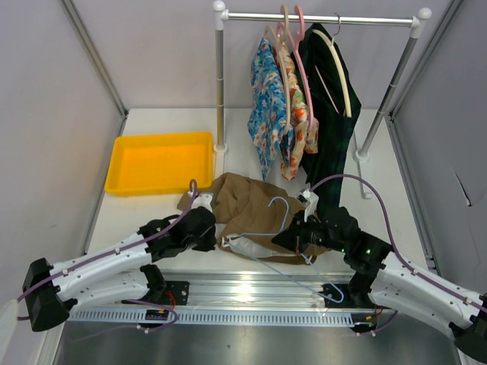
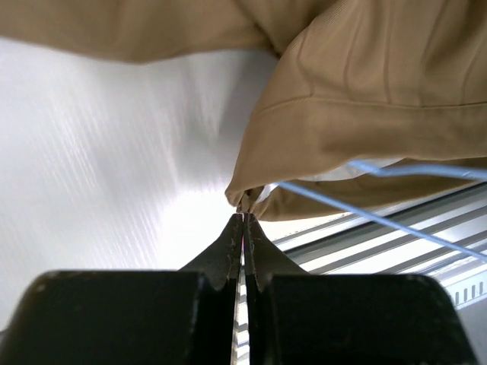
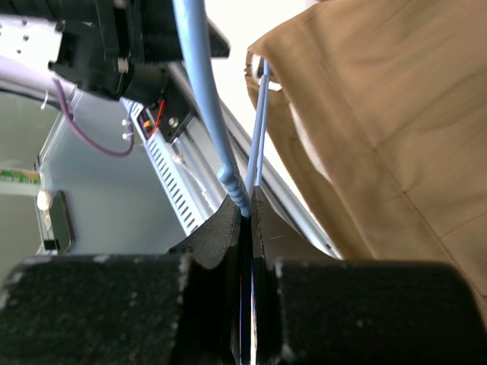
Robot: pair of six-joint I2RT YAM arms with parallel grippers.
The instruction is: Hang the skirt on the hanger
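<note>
The tan-brown skirt (image 1: 247,205) lies on the white table in front of the rack, its whitish lining showing at the near edge. The pale blue wire hanger (image 1: 283,213) lies across its near part, one end pushed into the skirt's opening. My left gripper (image 1: 207,226) is shut on nothing, just short of the skirt's near-left corner (image 2: 245,199); the skirt (image 2: 365,129) fills the upper right of the left wrist view and the hanger wire (image 2: 365,215) crosses under it. My right gripper (image 1: 293,242) is shut on the hanger's twisted neck (image 3: 236,186), beside the skirt (image 3: 380,129).
A yellow tray (image 1: 160,161) sits at the back left. A clothes rail (image 1: 319,18) at the back holds blue and orange floral garments (image 1: 278,106) and a dark green garment (image 1: 331,99) on pink and cream hangers. A metal rail (image 1: 251,293) runs along the near edge.
</note>
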